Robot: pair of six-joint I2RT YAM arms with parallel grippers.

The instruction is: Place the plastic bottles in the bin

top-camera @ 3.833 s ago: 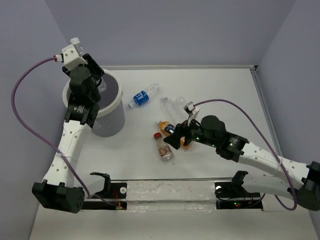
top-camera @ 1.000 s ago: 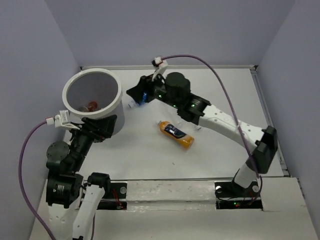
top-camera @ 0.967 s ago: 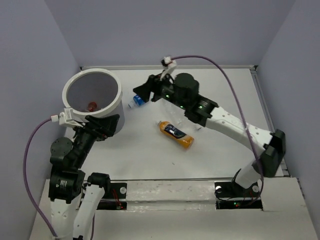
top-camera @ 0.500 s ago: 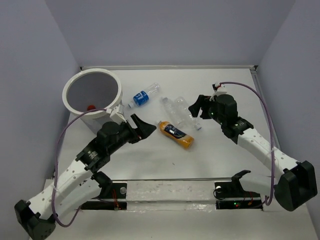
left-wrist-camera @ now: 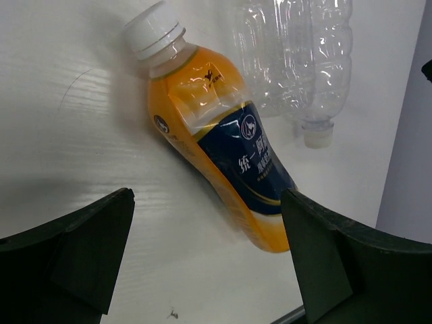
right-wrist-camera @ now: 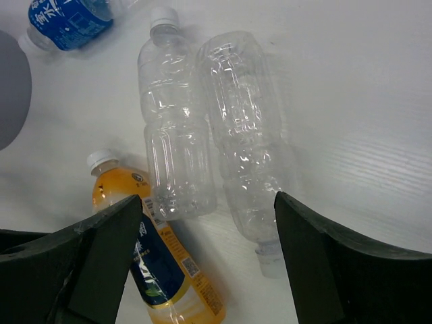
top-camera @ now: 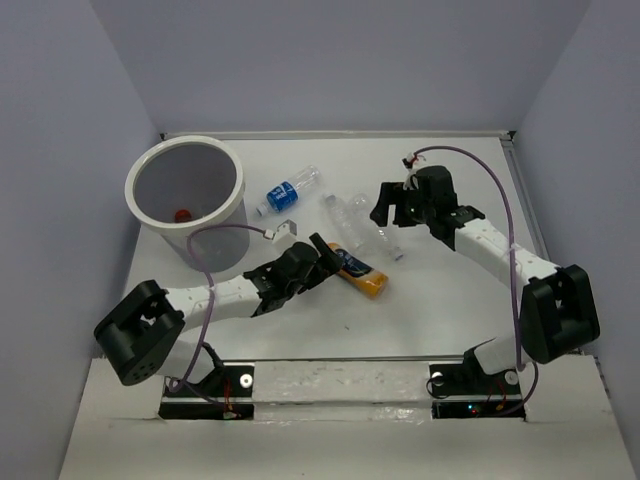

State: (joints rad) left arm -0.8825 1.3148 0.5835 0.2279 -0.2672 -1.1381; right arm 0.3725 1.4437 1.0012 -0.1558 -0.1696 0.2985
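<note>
The orange-yellow bottle (top-camera: 357,272) lies on the table. My left gripper (top-camera: 324,254) stands open just at its capped end; in the left wrist view the bottle (left-wrist-camera: 217,146) lies ahead of the wide-apart fingers (left-wrist-camera: 75,251), untouched. Two clear unlabelled bottles (top-camera: 346,216) (top-camera: 381,238) lie side by side under my open right gripper (top-camera: 392,206), which holds nothing; the wrist view shows them (right-wrist-camera: 175,128) (right-wrist-camera: 246,135) ahead of its fingers (right-wrist-camera: 337,266). A blue-labelled bottle (top-camera: 286,192) lies near the white bin (top-camera: 237,205). A red-capped bottle (top-camera: 182,214) rests inside the bin.
The bin stands at the table's far left. The table's raised back edge (top-camera: 340,133) and right edge (top-camera: 530,220) border the work area. Purple cables loop off both wrists.
My left arm has stretched out low along the table, bringing its open gripper up to the orange bottle. The right gripper has shifted slightly back over the clear bottles and opened wider.
</note>
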